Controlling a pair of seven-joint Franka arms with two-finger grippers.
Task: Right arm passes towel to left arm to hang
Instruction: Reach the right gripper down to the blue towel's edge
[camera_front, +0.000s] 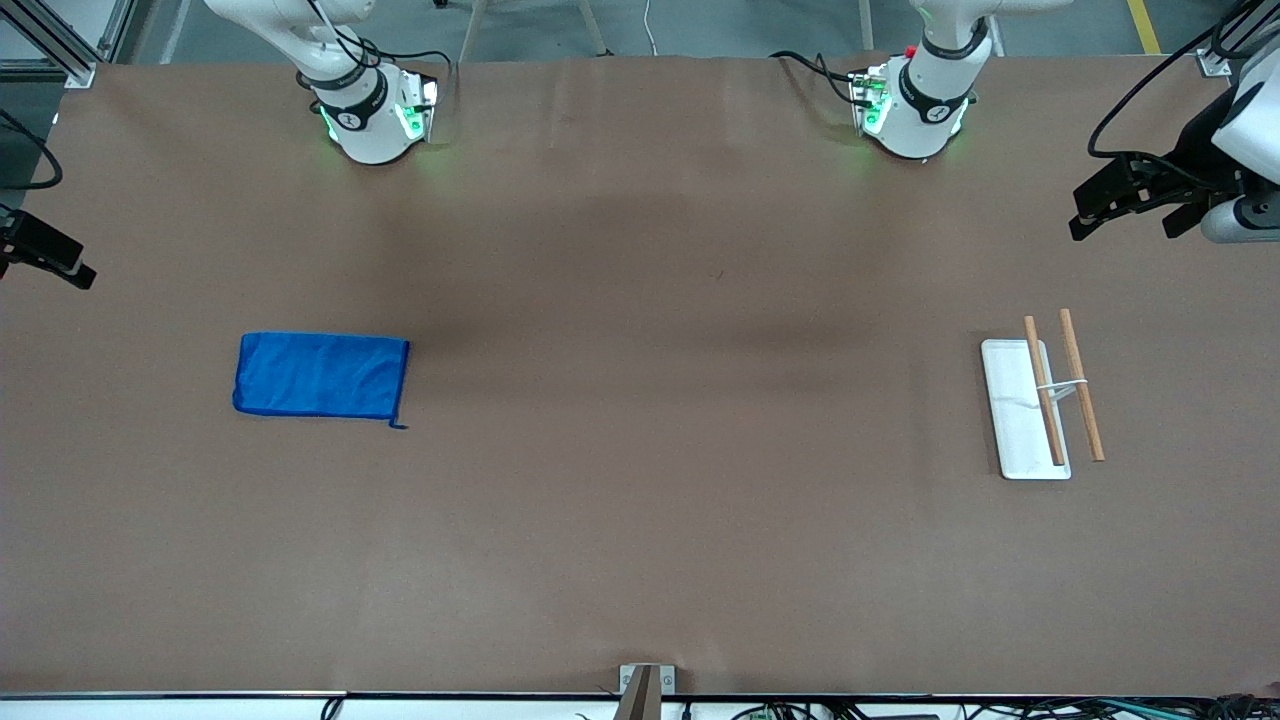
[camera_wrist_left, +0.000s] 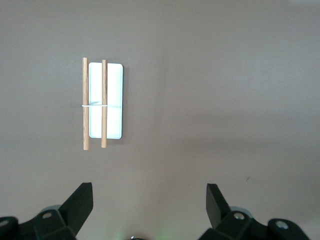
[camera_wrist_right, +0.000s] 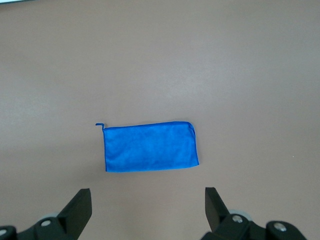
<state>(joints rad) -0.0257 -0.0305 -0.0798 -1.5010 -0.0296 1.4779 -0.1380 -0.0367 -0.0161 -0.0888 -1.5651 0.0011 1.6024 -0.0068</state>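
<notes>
I see the white rack with two wooden dowels (camera_front: 1043, 400) standing at the left arm's end of the brown counter (camera_front: 640, 520), ready for hanging. The royal-blue folded microfibre towel (camera_front: 320, 375) lies flat toward the right arm's end. Left tool (camera_wrist_left: 149, 197) over the rack, right tool (camera_wrist_right: 148, 200) over the towel, both spread apart, empty.

One blue towel (camera_front: 320, 375) lies flat on the brown table (camera_front: 640, 520). One white rack base (camera_front: 1018, 420) carries two wooden rods (camera_front: 1043, 390), tied together by one white crosspiece. Two robot arms stand at the table, the right arm (camera_front: 350, 95) and the left arm (camera_front: 930, 90), one gripper each: the left gripper (camera_wrist_left: 150, 200) and the right gripper (camera_wrist_right: 148, 205).
</notes>
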